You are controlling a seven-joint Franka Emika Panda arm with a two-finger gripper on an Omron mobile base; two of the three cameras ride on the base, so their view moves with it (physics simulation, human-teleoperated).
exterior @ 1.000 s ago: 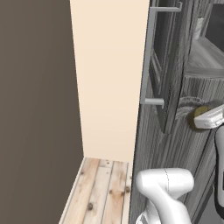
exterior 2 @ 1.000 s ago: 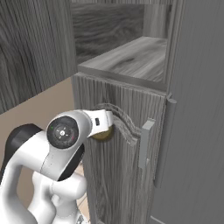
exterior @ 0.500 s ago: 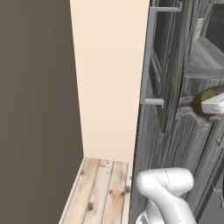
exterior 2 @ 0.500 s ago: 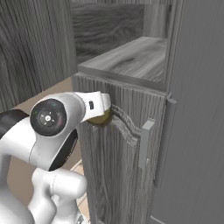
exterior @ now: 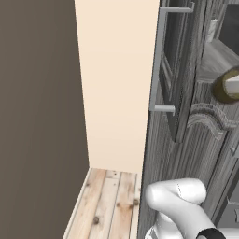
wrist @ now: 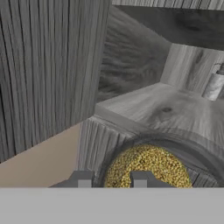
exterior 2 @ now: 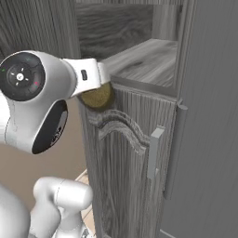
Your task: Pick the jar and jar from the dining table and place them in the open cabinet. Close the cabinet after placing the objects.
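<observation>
A clear jar (exterior 2: 97, 98) with olive-yellow filling hangs in my gripper (wrist: 111, 180), which is shut on it. The jar (wrist: 146, 168) lies between the two dark fingertips (wrist: 141, 179) in the hand view. It is level with the front edge of the open cabinet's shelf (exterior 2: 142, 60), in front of the arched lower door's upper left corner. In the left base view the jar (exterior: 223, 87) is at the right edge, in front of the cabinet (exterior: 186, 140). The dining table is out of view.
The open upper door with its long silver bar handle (exterior: 158, 60) stands to the left of the shelf. A small pale cylinder (wrist: 214, 85) stands at the back right of the shelf. A beige wall (exterior: 116, 84) and wooden floor (exterior: 109, 200) lie left of the cabinet.
The arm has lifted the jar from beside the lower door's arch up to the level of the shelf edge. The grip has not changed.
</observation>
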